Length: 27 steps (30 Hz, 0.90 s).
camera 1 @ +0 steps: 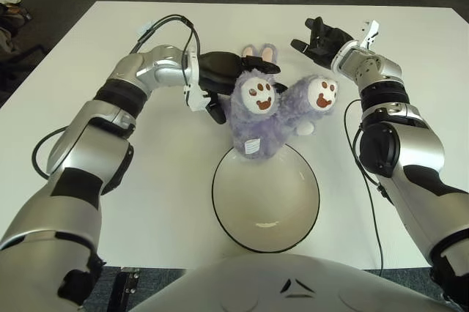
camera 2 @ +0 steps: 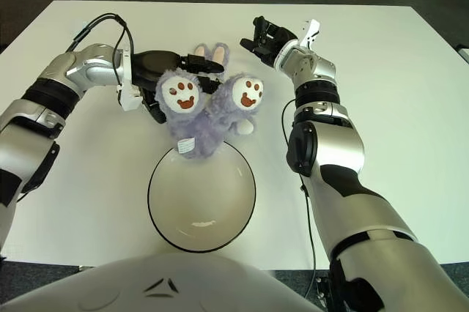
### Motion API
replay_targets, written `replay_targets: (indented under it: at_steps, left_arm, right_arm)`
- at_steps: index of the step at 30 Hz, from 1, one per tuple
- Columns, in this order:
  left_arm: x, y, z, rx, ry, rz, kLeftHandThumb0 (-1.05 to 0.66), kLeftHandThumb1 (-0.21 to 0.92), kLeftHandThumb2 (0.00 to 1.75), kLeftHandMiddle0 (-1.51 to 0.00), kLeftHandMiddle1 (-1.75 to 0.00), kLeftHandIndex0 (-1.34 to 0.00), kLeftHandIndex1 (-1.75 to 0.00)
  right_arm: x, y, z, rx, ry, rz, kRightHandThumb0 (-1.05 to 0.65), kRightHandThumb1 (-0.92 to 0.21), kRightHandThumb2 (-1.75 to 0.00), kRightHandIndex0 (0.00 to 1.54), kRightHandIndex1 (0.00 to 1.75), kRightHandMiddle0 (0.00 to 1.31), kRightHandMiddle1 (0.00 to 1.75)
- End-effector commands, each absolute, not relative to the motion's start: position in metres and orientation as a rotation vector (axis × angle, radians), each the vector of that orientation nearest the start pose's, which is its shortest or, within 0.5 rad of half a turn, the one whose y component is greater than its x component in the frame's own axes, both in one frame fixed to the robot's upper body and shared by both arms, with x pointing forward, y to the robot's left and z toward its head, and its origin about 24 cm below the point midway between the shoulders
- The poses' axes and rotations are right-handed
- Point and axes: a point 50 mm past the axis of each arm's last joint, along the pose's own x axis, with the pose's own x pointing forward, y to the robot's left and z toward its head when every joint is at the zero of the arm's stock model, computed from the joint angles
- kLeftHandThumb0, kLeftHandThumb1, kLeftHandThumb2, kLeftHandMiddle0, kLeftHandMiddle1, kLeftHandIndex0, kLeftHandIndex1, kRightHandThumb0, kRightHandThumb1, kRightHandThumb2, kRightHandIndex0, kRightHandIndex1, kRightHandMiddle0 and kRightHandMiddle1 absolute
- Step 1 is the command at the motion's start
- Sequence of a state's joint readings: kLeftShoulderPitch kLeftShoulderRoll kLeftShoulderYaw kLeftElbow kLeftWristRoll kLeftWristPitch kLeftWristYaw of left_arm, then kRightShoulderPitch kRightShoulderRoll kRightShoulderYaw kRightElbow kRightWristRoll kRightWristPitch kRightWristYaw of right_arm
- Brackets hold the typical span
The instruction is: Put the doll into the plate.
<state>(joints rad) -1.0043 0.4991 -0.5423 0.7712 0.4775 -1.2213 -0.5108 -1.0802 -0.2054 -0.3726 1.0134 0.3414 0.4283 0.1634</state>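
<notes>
The white worktop (camera 1: 168, 180) carries everything, and the task is only partly done. The plate (camera 1: 265, 198), a pale dish with a dark rim, sits near the robot's body and holds nothing inside yet.

The doll (camera 1: 271, 110), a purple plush with two soles turned toward the camera and ears pointing away, lies just beyond the plate's far rim. Its lower body, with a small white tag, overlaps that rim, so it is at the edge and not in the bowl.

The left hand (camera 1: 223, 78) is against the doll's left side, dark fingers reaching into the fur near the ears. It seems to be open around the plush, not yet gripping it, though the fur hides the fingertips, so this is a judgement more than a clear sight.

The right hand (camera 1: 320, 37) shows beyond the doll's right foot, apart from it, fingers spread and holding nothing.

What is left: the doll has to be gripped, come toward the robot and settle fully inside the rim, then the left hand must let go.
</notes>
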Motion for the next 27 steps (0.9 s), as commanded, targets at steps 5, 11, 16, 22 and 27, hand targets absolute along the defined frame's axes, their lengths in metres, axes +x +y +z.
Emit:
replay_targets:
  at_steps: [5, 11, 16, 22, 27]
  left_arm:
    - [0.315, 0.079, 0.166, 1.307, -0.864, -1.413, -0.43, 0.38, 1.01, -0.07, -0.06, 0.0, -0.22]
    - [0.311, 0.074, 0.165, 1.224, -0.774, -1.474, -0.39, 0.33, 1.03, -0.15, -0.13, 0.0, -0.49]
    - [0.307, 0.07, 0.165, 1.201, -0.756, -1.487, -0.38, 0.28, 1.07, -0.09, -0.62, 0.0, -0.76]
    - [0.302, 0.067, 0.164, 1.213, -0.767, -1.463, -0.47, 0.3, 1.08, -0.01, -1.36, 0.0, -1.18]
    - [0.297, 0.063, 0.16, 1.178, -0.745, -1.494, -0.51, 0.34, 1.06, 0.0, -1.57, 0.0, -1.44]
  right_arm:
    - [0.413, -0.164, 0.142, 0.488, 0.293, 0.123, 0.03, -0.07, -1.43, 0.12, 1.24, 0.09, 1.4]
    - [0.413, -0.166, 0.142, 0.49, 0.297, 0.102, 0.04, -0.07, -1.44, 0.08, 1.23, 0.09, 1.4]
    - [0.413, -0.168, 0.141, 0.494, 0.305, 0.085, 0.05, -0.07, -1.45, 0.06, 1.21, 0.09, 1.39]
    - [0.414, -0.171, 0.14, 0.494, 0.31, 0.07, 0.04, -0.06, -1.44, 0.03, 1.18, 0.05, 1.37]
    - [0.414, -0.172, 0.14, 0.515, 0.312, 0.062, 0.04, -0.06, -1.44, 0.04, 1.18, 0.04, 1.37]
